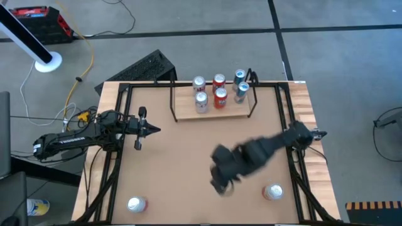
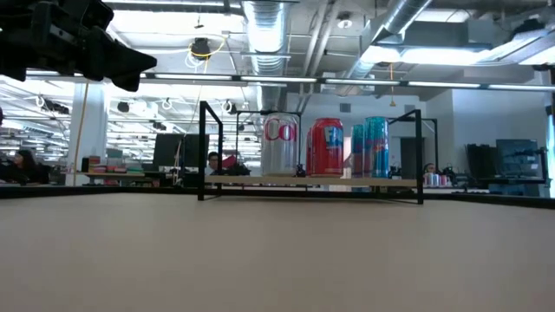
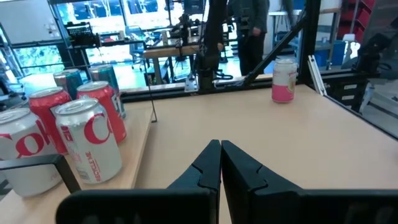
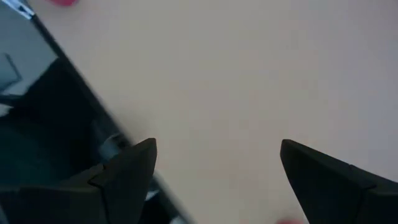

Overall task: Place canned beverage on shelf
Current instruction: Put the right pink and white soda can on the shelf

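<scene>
Cylindrical metal cans (image 1: 219,91) on wooden shelf (image 1: 213,111), right gripper (image 4: 217,168) wide, left gripper (image 3: 221,163) closed.

The high view looks straight down on the whole table (image 1: 188,163); the low view sits at tabletop level facing the shelf (image 2: 312,181) — both share its cans (image 1: 219,91) — wrist views sit close.

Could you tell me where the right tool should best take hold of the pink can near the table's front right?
Probably around the mid-body of the pink can, from above or its left side. It stands upright and alone, and the right tool, fingers open, is just left of it.
</scene>
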Robot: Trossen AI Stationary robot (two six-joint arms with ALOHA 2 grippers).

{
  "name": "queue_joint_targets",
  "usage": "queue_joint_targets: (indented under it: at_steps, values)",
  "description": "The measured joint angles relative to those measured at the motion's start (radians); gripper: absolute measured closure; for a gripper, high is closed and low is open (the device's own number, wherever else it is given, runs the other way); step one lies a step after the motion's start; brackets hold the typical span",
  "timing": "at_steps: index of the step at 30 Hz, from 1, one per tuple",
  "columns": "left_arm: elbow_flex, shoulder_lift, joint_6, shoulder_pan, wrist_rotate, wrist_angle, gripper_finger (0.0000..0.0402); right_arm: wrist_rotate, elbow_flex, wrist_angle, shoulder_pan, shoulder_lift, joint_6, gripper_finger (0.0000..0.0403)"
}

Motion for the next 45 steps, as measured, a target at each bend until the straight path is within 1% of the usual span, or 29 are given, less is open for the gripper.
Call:
queue_joint_targets:
  at_steps: [4, 7, 9, 16, 18, 20, 24, 30, 35, 38, 45]
  values:
    - [0.0, 0.0, -0.002, 0.0, 0.002, 0.016, 0.0401, -0.017, -0.056, -0.002, 0.144, -0.001, 0.301, 0.0038]
    - [0.0, 0.0, 0.0, 0.0, 0.002, 0.027, 0.0401, -0.043, -0.145, 0.001, 0.207, -0.018, 0.432, 0.0047]
    - [0.0, 0.0, 0.0, 0.0, 0.003, 0.042, 0.0401, -0.061, -0.213, -0.005, 0.219, -0.058, 0.52, 0.0054]
    - [0.0, 0.0, 0.012, 0.0, 0.002, 0.092, 0.0401, -0.31, -0.497, 0.0, 0.225, -0.213, 0.785, 0.0064]
    - [0.0, 0.0, 0.013, 0.0, 0.002, 0.1, 0.0401, -0.35, -0.561, 0.007, 0.234, -0.251, 0.825, 0.0063]
    - [0.0, 0.0, 0.013, 0.0, 0.002, 0.1, 0.0401, -0.36, -0.62, 0.034, 0.247, -0.282, 0.856, 0.006]
    - [0.0, 0.0, 0.013, 0.0, 0.0, 0.101, 0.0401, -0.415, -0.739, 0.132, 0.277, -0.333, 0.933, 0.0054]
    - [0.0, 0.0, 0.017, 0.0, 0.0, 0.101, 0.0401, -0.419, -0.891, 0.282, 0.333, -0.408, 1.004, 0.0047]
    - [0.0, 0.0, 0.017, 0.0, 0.0, 0.1, 0.0401, -0.417, -0.976, 0.305, 0.364, -0.437, 1.045, 0.0046]
    - [0.0, 0.0, 0.017, 0.0, 0.0, 0.098, 0.0401, -0.416, -1.013, 0.358, 0.371, -0.445, 1.047, 0.0046]
    - [0.0, 0.0, 0.017, 0.0, 0.0, 0.097, 0.0402, -0.403, -1.048, 0.374, 0.371, -0.446, 1.04, 0.0046]
